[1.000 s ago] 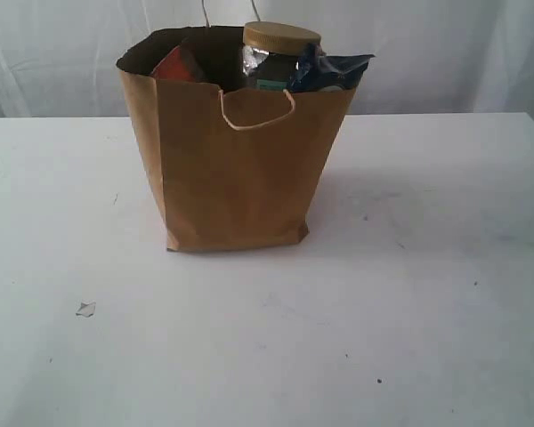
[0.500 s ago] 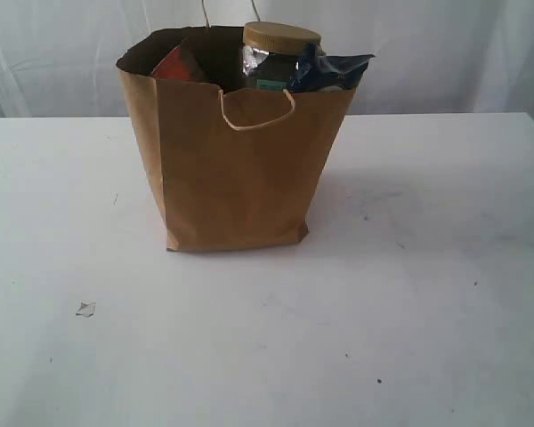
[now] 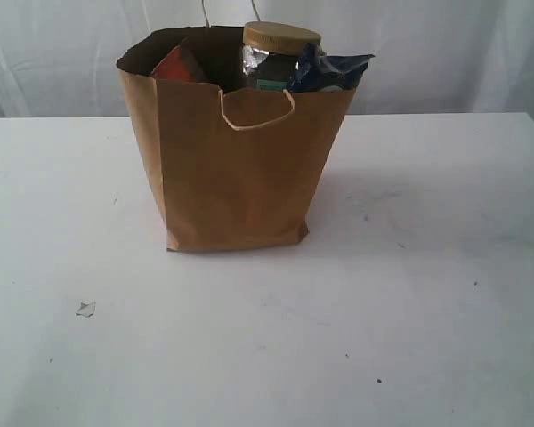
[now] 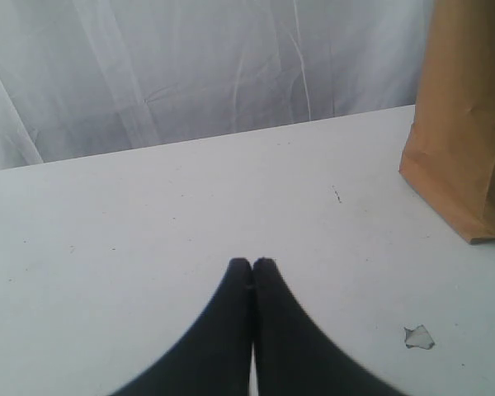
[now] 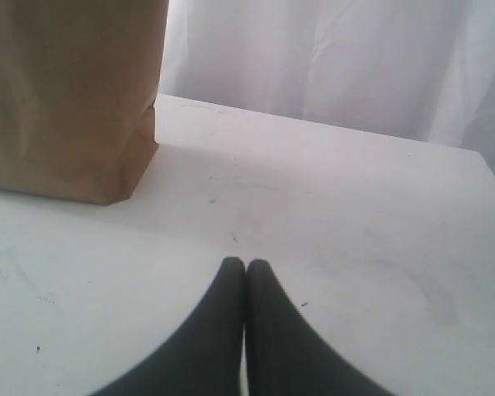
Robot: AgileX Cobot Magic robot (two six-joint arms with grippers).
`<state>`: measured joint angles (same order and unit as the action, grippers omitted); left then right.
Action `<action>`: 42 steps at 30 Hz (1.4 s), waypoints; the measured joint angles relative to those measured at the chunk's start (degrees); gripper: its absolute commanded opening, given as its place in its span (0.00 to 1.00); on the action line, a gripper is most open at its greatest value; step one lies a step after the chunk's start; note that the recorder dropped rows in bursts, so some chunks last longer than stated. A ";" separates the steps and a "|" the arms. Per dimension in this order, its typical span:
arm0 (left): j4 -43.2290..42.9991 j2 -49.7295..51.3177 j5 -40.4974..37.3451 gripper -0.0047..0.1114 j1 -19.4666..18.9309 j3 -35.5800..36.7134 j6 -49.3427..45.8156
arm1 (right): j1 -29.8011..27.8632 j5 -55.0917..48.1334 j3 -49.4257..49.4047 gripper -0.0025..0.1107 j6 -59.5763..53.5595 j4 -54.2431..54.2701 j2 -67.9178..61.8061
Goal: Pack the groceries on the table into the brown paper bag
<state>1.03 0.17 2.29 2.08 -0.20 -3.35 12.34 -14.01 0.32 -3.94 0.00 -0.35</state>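
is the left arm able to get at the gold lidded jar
Probably yes: the jar stands above the bag rim with nothing over it. The left claw, shut and well off to the left of the bag, would have to rise and open first.

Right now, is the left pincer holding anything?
No, the left pincer is shut with its tips pressed together and nothing between them, above the table.

Tall brown paper bag [image 3: 236,178] stands upright on big flat white table [image 3: 409,311]. Poking over bag's rim: clear jar w/ gold lid [image 3: 282,40] upright in middle, dark blue packet [image 3: 334,69] at bag's right end, red-orange pouch [image 3: 176,64] at left end.
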 measured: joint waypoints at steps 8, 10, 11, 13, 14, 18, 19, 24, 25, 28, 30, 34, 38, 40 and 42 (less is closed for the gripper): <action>0.00 0.00 0.00 0.04 0.00 0.00 0.00 | 0.00 0.00 0.00 0.02 -0.11 0.00 0.00; 0.00 0.00 0.00 0.04 0.00 0.00 0.00 | 0.00 0.00 0.00 0.02 -0.11 0.00 0.00; 0.00 0.00 0.00 0.04 0.00 0.00 0.00 | 0.00 0.00 0.00 0.02 -0.11 0.00 0.00; 0.00 0.00 0.00 0.04 0.00 0.00 0.00 | 0.00 0.00 0.00 0.02 -0.11 0.00 0.00; 0.00 0.00 0.00 0.04 0.00 0.00 0.00 | 0.00 0.00 0.00 0.02 -0.11 0.00 0.00; 0.00 0.00 0.00 0.04 0.00 0.00 0.00 | 0.00 0.12 0.00 0.02 -0.11 0.00 0.00; 0.00 0.00 0.00 0.04 0.00 0.00 0.00 | 0.00 0.23 0.00 0.02 -0.11 0.00 0.00; 0.00 0.00 0.00 0.04 0.00 0.00 0.00 | -1.96 0.43 0.00 0.02 -0.11 0.00 0.00; 0.00 0.00 0.00 0.04 0.00 0.00 0.00 | -2.80 0.43 0.00 0.02 -0.11 0.00 0.00; 0.00 0.00 0.00 0.04 0.00 0.00 0.00 | -6.10 0.43 0.00 0.02 -0.11 0.00 0.00; 0.00 0.00 0.00 0.04 0.00 0.00 0.00 | -8.28 0.43 0.00 0.02 -0.11 0.00 0.00; 0.00 0.00 0.00 0.04 0.00 0.00 0.00 | -11.84 0.43 0.00 0.02 -0.11 0.00 0.00; 0.00 0.00 0.00 0.04 0.00 0.00 0.00 | -13.31 0.43 0.00 0.02 -0.11 0.00 0.00; 0.00 0.00 0.00 0.04 0.00 0.00 0.00 | -13.40 0.43 0.00 0.02 -0.11 0.00 0.00; 0.00 0.00 0.00 0.04 0.00 0.00 0.00 | -13.40 0.43 0.00 0.02 -0.11 0.00 0.00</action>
<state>1.03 0.17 2.29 2.08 -0.20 -3.35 -1.07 -13.58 0.32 -4.04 0.00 -0.35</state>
